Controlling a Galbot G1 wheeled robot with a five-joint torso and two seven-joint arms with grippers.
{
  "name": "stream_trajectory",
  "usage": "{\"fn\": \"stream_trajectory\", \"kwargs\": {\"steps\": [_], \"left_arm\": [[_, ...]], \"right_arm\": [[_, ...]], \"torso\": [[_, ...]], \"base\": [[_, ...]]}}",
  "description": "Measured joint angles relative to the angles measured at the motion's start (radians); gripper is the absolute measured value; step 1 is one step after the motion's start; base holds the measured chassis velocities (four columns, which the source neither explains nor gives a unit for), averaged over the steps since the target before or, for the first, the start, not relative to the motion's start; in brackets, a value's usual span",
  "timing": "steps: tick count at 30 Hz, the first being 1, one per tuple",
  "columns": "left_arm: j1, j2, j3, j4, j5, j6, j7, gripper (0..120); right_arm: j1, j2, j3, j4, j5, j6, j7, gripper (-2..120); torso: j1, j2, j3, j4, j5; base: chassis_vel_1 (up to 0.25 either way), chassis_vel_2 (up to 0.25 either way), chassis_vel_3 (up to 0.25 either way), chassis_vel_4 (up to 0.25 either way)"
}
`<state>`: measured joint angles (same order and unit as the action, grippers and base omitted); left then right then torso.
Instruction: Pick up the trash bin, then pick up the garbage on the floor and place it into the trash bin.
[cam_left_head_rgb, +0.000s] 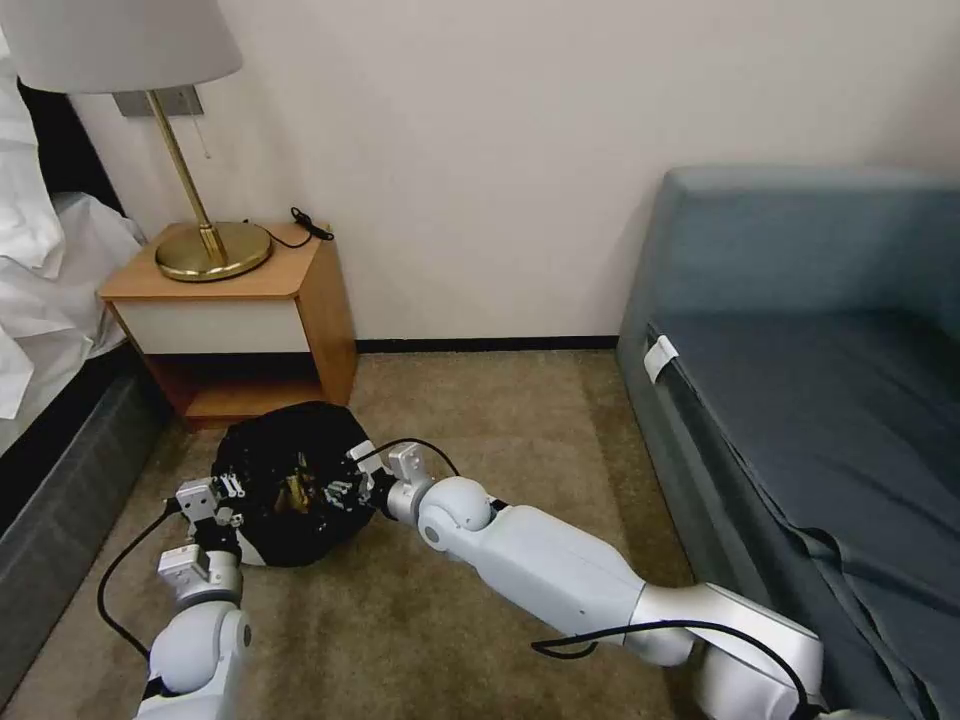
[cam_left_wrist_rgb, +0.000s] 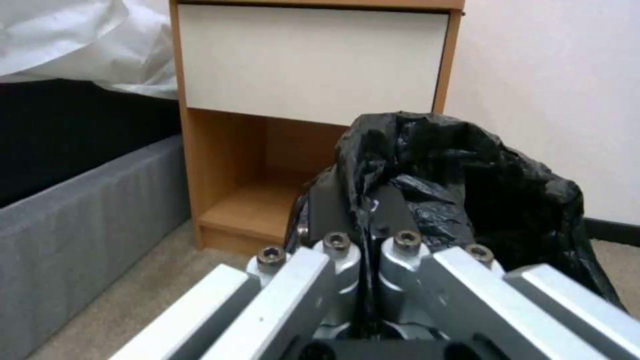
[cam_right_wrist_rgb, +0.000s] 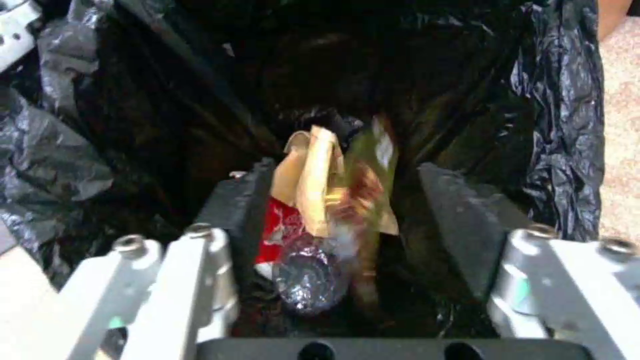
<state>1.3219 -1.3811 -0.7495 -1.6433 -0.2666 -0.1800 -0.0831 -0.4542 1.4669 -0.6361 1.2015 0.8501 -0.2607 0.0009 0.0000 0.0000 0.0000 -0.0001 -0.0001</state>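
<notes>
Crinkly black-bagged trash bin (cam_left_head_rgb: 290, 480), crumpled garbage (cam_right_wrist_rgb: 327, 200) inside, right gripper (cam_right_wrist_rgb: 340, 220) spread above

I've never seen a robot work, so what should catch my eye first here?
Two white arms meet at a trash bin lined with a black bag, on the carpet before a wooden nightstand. The left gripper pinches the bag's rim, while the right gripper hangs open inside the bin above crumpled garbage.

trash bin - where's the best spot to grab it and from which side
Probably the rim of the trash bin, pinched through the black bag draped over it, coming from the side facing the robot. The round body looks too wide to span, while the rim is a thin lip. The left gripper is already shut on it there; the right gripper hangs open over the mouth above the garbage.
</notes>
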Motion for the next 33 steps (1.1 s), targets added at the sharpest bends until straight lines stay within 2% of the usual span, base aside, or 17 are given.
{"fn": "stream_trajectory", "kwargs": {"steps": [3, 6, 7, 8, 11, 22, 33], "left_arm": [[0.0, 0.001, -0.002, 0.0, -0.001, 0.0, 0.0, 0], [0.005, 0.007, -0.017, 0.002, -0.007, -0.001, 0.0, 0], [0.005, 0.007, -0.017, 0.002, -0.007, -0.001, 0.0, 0], [0.008, 0.008, -0.023, 0.003, -0.009, -0.001, 0.0, 0], [0.014, 0.012, -0.036, 0.003, -0.018, -0.002, -0.004, 0], [0.025, 0.033, -0.073, -0.017, -0.06, 0.018, -0.033, 0], [0.037, 0.033, -0.096, 0.008, -0.062, 0.025, -0.049, 0]], "right_arm": [[-0.002, -0.001, 0.003, 0.008, -0.003, 0.0, 0.003, 65], [-0.003, 0.001, 0.056, 0.054, -0.008, 0.0, 0.024, 85], [-0.003, 0.001, 0.056, 0.054, -0.008, 0.0, 0.024, 85], [-0.001, -0.002, 0.073, 0.067, -0.008, -0.001, 0.028, 91], [-0.002, -0.01, 0.113, 0.089, -0.018, -0.002, 0.033, 99], [-0.053, -0.061, 0.233, 0.131, -0.035, -0.002, 0.033, 100], [-0.105, -0.109, 0.334, 0.163, -0.015, -0.004, 0.032, 100]], "torso": [[0.0, 0.0, 0.0, 0.0, 0.0], [0.0, 0.0, 0.0, 0.0001, 0.0001], [0.0, 0.0, 0.0, 0.0001, 0.0001], [0.0, 0.0, 0.0, 0.0001, 0.0], [0.0, 0.0, 0.0, 0.0001, 0.0], [0.0, 0.0, 0.0, 0.0, 0.0002], [0.0, 0.0, 0.0, 0.0, 0.0002]], "base": [[0.0, 0.0, 0.0, 0.0], [0.0, 0.0, 0.0, 0.0], [0.0, 0.0, 0.0, 0.0], [0.0, 0.0, 0.0, 0.0], [0.0, 0.0, 0.0, 0.0], [0.0, 0.0, 0.0, 0.0], [0.0, 0.0, 0.0, 0.0]]}}
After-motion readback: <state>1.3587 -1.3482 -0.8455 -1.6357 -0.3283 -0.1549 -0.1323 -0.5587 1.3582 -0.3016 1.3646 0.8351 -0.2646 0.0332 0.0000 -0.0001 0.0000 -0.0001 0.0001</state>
